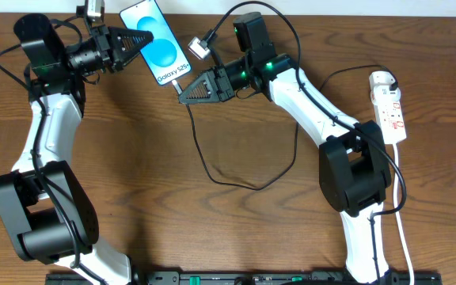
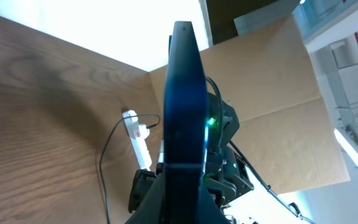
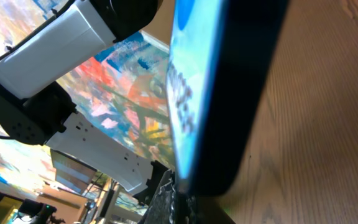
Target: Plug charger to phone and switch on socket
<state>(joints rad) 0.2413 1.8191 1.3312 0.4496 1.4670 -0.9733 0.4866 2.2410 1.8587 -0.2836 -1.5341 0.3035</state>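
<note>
Phone (image 1: 158, 41): I see its blue screen lit, angled, near the counter's (image 1: 133, 158) far edge.
Charger (image 1: 248, 187): black cable looping mid-counter.
Socket (image 1: 390, 103): white strip, flat, right edge.

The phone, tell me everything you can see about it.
The phone is a slim, dark-edged slab, its lit blue screen reading Galaxy S25+ and facing up. It is angled diagonally near the far edge of the table. The left tool is clamped on one long side. The right tool, pinching the end of the charger, meets its bottom edge. The phone is lifted; whether the plug is seated cannot be told.
</note>
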